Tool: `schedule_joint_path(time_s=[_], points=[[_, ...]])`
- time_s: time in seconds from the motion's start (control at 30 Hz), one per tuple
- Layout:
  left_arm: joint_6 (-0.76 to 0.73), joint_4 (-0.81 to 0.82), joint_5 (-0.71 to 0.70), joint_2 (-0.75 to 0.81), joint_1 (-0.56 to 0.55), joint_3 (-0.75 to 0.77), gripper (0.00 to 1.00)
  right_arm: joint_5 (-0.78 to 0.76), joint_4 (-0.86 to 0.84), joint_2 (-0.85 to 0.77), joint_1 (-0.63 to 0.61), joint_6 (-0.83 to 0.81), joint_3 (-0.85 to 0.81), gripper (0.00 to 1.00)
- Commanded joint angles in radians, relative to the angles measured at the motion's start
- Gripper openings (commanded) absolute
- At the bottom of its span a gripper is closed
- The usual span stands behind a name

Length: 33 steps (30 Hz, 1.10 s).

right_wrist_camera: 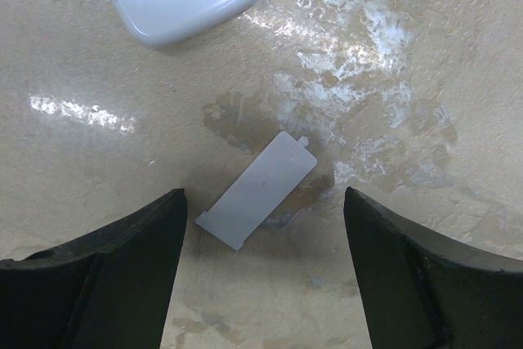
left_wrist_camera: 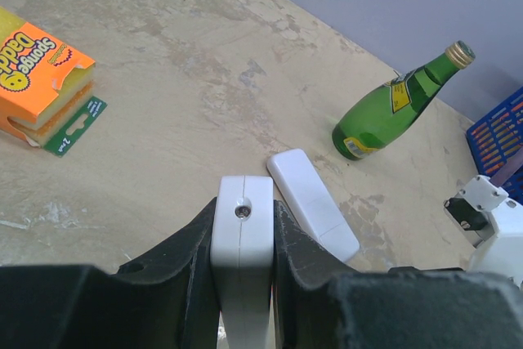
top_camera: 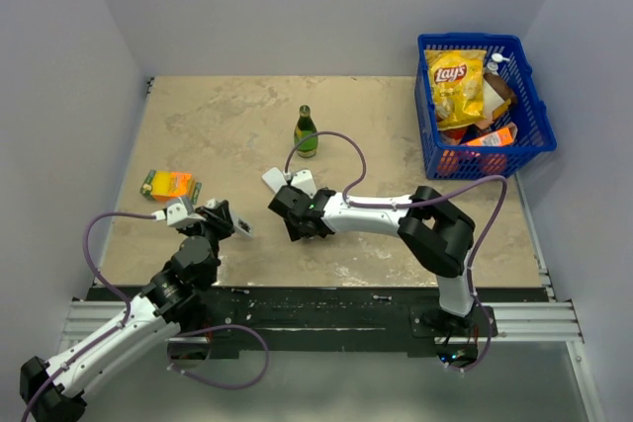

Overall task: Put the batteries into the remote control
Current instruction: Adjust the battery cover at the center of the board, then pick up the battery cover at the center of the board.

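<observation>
Cover (right_wrist_camera: 257,188) lies flat on the table (right_wrist_camera: 409,55) between my right tool (right_wrist_camera: 263,271)'s wide-spread jaws, its long axis slanted across them; my left tool (left_wrist_camera: 243,284) clamps the remote (left_wrist_camera: 242,234); batteries unseen

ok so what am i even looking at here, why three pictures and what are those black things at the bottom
It is one moment seen by three cameras. The overhead view shows two robot arms bolted at a table's near edge. The other two views come from a camera on each wrist; the black shapes are that arm's own jaws. The left gripper is shut on a white remote control. The right gripper is open above a flat grey battery cover. Also there: another white bar, a green bottle, a sponge pack and a blue basket of snacks.
</observation>
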<state>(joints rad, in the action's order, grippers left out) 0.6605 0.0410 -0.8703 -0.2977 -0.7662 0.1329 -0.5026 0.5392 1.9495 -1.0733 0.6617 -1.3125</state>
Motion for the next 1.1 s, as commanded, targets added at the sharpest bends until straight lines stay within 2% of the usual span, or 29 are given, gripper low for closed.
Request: schedule_joint_path(time_s=[0.0, 0.33, 0.5, 0.53, 0.7, 1.07], points=[[-0.009, 0.04, -0.009, -0.001, -0.002, -0.001, 0.0, -0.056, 0.036, -0.044, -0.007, 0.003, 0.024, 0.79], [-0.007, 0.048, -0.001, 0.0, -0.002, -0.003, 0.0, -0.042, 0.084, -0.141, 0.003, 0.007, 0.128, 0.79], [-0.007, 0.049, 0.002, 0.002, -0.004, -0.004, 0.0, 0.048, 0.03, -0.196, 0.039, -0.036, 0.174, 0.78], [-0.006, 0.049, 0.002, 0.002, -0.002, -0.004, 0.0, 0.111, 0.019, -0.21, 0.045, -0.056, 0.174, 0.76], [-0.004, 0.059, 0.01, 0.0, -0.002, -0.007, 0.0, 0.237, -0.016, -0.202, 0.059, -0.086, 0.151, 0.69], [-0.009, 0.069, 0.019, 0.0, -0.002, -0.01, 0.0, 0.294, 0.013, -0.146, 0.09, -0.103, 0.128, 0.51]])
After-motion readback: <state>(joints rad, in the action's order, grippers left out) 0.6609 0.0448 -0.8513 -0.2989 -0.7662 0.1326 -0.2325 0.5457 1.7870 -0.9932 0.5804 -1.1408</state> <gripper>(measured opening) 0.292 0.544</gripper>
